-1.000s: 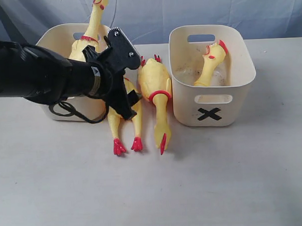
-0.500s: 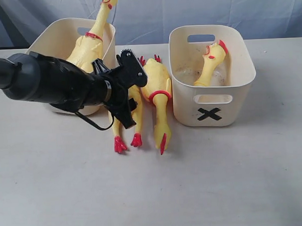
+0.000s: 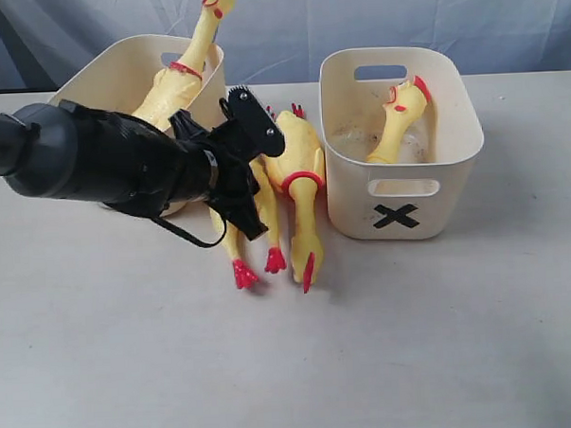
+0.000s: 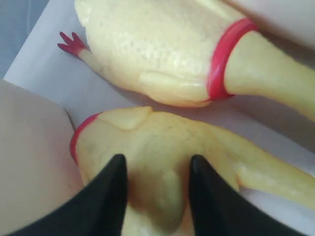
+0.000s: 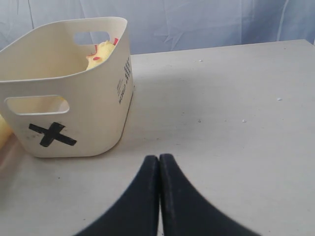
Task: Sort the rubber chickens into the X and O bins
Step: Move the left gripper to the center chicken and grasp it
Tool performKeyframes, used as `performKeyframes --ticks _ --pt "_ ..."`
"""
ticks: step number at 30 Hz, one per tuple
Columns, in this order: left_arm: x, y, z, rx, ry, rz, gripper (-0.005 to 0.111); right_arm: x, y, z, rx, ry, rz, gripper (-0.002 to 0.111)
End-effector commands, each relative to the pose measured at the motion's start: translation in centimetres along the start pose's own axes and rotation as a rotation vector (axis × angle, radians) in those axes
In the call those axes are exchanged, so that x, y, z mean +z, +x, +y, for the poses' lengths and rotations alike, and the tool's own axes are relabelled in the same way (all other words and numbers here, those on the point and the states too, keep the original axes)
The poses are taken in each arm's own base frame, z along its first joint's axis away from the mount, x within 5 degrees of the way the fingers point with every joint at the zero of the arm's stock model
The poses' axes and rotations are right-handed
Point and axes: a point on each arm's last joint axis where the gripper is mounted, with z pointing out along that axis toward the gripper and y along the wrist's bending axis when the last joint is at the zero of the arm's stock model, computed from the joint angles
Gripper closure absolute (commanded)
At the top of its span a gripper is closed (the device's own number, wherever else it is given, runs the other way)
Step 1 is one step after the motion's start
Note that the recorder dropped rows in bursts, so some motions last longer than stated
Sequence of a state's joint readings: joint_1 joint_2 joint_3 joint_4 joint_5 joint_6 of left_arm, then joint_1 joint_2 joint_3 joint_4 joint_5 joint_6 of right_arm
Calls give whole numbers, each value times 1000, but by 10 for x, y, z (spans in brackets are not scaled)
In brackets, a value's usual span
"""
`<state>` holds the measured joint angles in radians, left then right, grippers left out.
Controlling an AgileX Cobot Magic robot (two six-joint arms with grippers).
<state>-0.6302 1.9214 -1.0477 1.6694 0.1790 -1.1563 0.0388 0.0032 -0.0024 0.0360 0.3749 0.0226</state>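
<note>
Spreading beneath everything, a pale grey tabletop [image 3: 443, 359] carries two cream-white plastic tubs with slot handles. The first tub [image 3: 100, 85], its mark hidden, sits just behind the black left arm [image 3: 94, 165]. It holds a large yellow rubber chicken [image 3: 180, 81] whose neck pokes up behind the left gripper [image 4: 156, 164]. The tub marked with a black X [image 3: 454, 169] stands farther from that gripper, beyond a loose yellow chicken [image 3: 297, 161] lying just beside the hand, and holds a small chicken [image 3: 399, 109]. The left gripper's black fingers pinch the body of a gripped yellow chicken [image 4: 206, 142], whose red-footed legs stretch out below the hand. The right gripper [image 5: 158, 158] is fully closed and empty, near the X tub.
</note>
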Motion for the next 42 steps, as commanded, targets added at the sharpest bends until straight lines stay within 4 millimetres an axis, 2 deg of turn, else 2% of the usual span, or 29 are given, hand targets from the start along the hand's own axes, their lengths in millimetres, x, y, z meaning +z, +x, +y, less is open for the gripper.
performKeyframes --ticks 1,10,14,17,18,21,22,23,25,28,29,30,34,36,38,40,42 --pt "-29 -21 7 -36 -47 -74 107 0 0 0 -4 -3 -13 108" --pt "-76 -43 29 -112 -94 -202 107 0 0 0 -2 -4 -10 108" --pt "-77 -48 19 -76 15 -255 105 0 0 0 -4 -3 -10 108" --pt "-62 -46 4 72 97 -258 92 0 0 0 -4 -3 -10 108" --pt "-55 -43 -1 123 95 -238 83 0 0 0 -4 -3 -10 108" --pt "-36 -34 -8 270 11 -147 51 0 0 0 -4 -3 -10 108" --pt "-29 -29 -9 300 -35 -98 45 0 0 0 -4 -3 -10 108" --pt "-24 -25 -10 302 -81 -37 45 0 0 0 -4 -3 -13 108" --pt "-13 -13 -10 345 -131 123 48 0 0 0 -4 -3 -13 108" --pt "2 9 -15 486 -43 400 58 0 0 0 -4 -3 -13 108" --pt "6 11 -17 502 -4 443 60 0 0 0 -4 -3 -13 108" --pt "7 8 -19 469 20 437 62 0 0 0 -4 -3 -13 108" --pt "14 -14 -26 373 79 233 62 0 0 0 -4 -3 -13 108" --pt "18 -14 -28 374 85 226 65 0 0 0 -4 -3 -13 108" --pt "21 -6 -28 395 78 297 82 0 0 0 -4 -3 -13 108" --pt "25 4 -26 417 66 376 106 0 0 0 -4 -3 -13 108" --pt "26 8 -27 409 65 410 106 0 0 0 -4 -3 -13 108"
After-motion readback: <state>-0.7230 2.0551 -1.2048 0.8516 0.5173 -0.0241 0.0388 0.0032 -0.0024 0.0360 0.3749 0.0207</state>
